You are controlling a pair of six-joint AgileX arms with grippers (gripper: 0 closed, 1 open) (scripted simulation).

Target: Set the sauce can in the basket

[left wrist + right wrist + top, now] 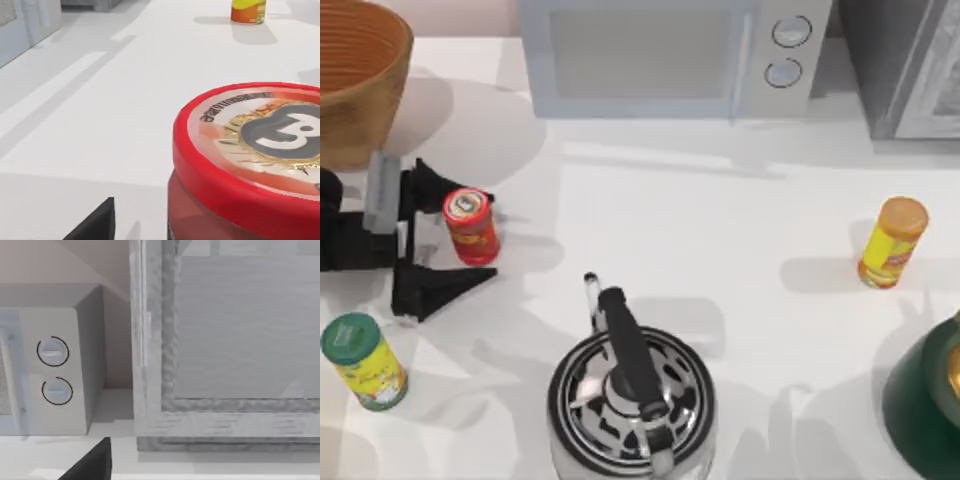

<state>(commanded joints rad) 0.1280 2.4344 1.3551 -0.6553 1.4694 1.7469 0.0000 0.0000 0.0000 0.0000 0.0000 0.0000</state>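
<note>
On the left side of the counter (720, 230), the left gripper (460, 232) has its jaws spread apart, one black finger (445, 185) on the far side of the sauce can (471, 226) and the other on the near side, with the can upright between them; whether either finger touches it is hard to tell. In the left wrist view the can's red-rimmed lid (260, 145) sits very close. The basket (355, 75) stands at the far left corner, apart from the can. A green-lidded can (365, 362) stands near left, an orange-lidded can (892, 243) at right.
</note>
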